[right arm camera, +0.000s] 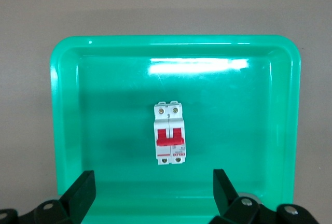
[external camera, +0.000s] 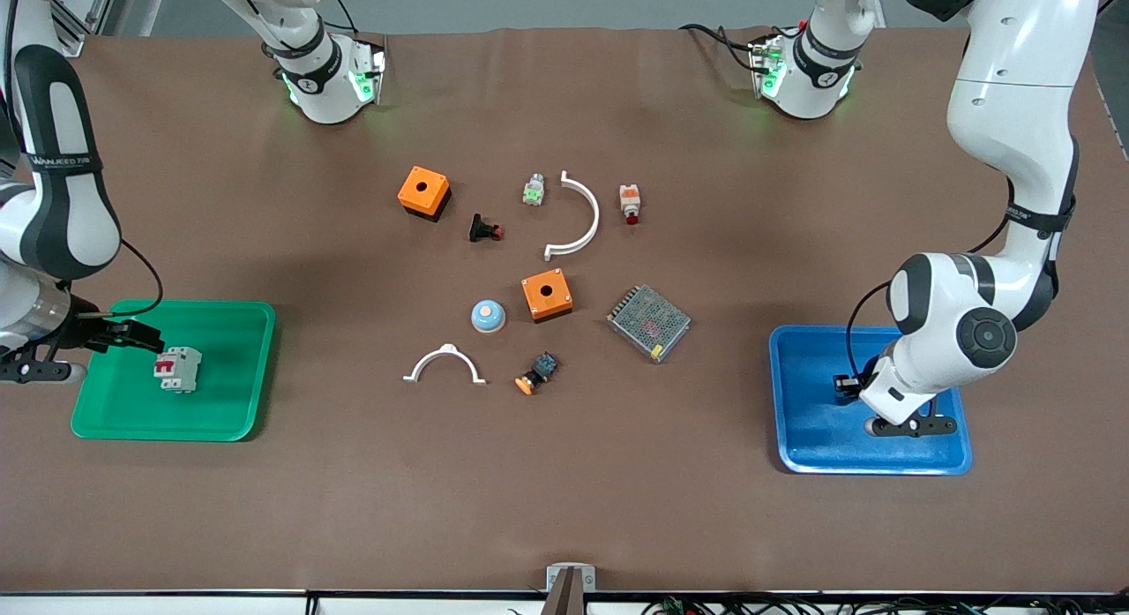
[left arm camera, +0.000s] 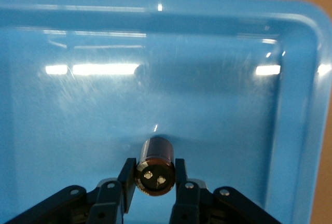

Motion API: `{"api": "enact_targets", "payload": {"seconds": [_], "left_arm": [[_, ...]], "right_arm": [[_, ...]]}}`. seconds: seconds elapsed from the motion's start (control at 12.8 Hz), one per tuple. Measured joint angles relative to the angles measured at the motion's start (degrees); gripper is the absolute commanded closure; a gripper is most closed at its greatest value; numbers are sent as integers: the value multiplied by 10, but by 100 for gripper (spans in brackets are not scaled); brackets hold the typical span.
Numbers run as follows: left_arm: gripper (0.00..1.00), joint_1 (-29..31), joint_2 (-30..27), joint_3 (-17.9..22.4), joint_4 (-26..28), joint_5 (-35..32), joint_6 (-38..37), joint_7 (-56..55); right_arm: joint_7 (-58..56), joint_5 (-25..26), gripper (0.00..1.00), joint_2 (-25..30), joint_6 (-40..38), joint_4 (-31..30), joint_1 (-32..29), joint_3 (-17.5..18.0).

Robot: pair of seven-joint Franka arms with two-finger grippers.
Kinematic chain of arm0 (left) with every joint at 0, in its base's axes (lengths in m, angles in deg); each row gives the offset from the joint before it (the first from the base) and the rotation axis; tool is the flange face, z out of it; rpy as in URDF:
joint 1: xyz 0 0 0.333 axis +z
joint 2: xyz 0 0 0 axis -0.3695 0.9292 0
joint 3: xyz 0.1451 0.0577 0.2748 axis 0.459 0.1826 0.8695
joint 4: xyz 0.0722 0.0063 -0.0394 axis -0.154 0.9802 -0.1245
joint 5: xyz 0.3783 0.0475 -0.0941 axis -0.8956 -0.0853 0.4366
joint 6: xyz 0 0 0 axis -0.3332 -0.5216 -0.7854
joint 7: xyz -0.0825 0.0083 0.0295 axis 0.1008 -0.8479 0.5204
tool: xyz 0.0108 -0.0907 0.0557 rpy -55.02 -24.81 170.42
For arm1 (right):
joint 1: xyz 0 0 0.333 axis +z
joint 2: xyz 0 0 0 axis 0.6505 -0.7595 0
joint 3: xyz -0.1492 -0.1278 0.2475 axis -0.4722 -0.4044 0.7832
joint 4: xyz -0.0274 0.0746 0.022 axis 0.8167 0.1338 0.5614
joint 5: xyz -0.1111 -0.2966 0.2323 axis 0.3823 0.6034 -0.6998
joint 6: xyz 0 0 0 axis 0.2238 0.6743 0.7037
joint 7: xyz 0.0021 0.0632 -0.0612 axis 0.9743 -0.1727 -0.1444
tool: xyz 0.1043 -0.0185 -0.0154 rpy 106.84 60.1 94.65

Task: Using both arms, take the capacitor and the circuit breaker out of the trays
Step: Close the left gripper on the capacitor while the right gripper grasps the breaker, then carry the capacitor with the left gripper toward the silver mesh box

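The capacitor (left arm camera: 155,156), a stubby black cylinder, lies low in the blue tray (left arm camera: 218,130) between the fingers of my left gripper (left arm camera: 154,175), which is shut on it. In the front view the left gripper (external camera: 845,388) is low in the blue tray (external camera: 811,438) and the arm hides the capacitor. The breaker (external camera: 178,369), white with a red lever, lies in the green tray (external camera: 229,403). My right gripper (external camera: 145,337) is open and empty over that tray. In the right wrist view the breaker (right arm camera: 170,133) lies free on the tray (right arm camera: 249,130), apart from the right gripper (right arm camera: 153,193).
Mid-table lie two orange boxes (external camera: 424,192) (external camera: 546,296), a black push button (external camera: 485,229), a white-green module (external camera: 533,191), a white-orange module (external camera: 629,203), two white arcs (external camera: 578,216) (external camera: 445,363), a blue dome (external camera: 488,315), a mesh-covered unit (external camera: 648,322) and an orange-tipped button (external camera: 535,374).
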Motion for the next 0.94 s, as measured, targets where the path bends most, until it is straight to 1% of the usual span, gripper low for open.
{"api": "enact_targets", "payload": {"seconds": [0.23, 0.47, 0.62, 0.78, 0.94], "left_arm": [[100, -13, -60, -8, -11, 0, -49, -5], [100, -72, -108, -13, -9, 0, -101, -74], [100, -103, -117, -21, -7, 0, -126, -106], [100, -110, -116, -50, -2, 0, -146, -147], [100, -121, -114, -78, 7, 0, -150, -207]], "right_arm": [[0, 0, 0, -12, 18, 4, -3, 0], [0, 0, 0, -24, 19, 5, -4, 1], [0, 0, 0, -40, 31, 5, -4, 3], [0, 0, 0, -60, 52, 5, -4, 6], [-3, 0, 0, -82, 78, 6, -4, 7]]}}
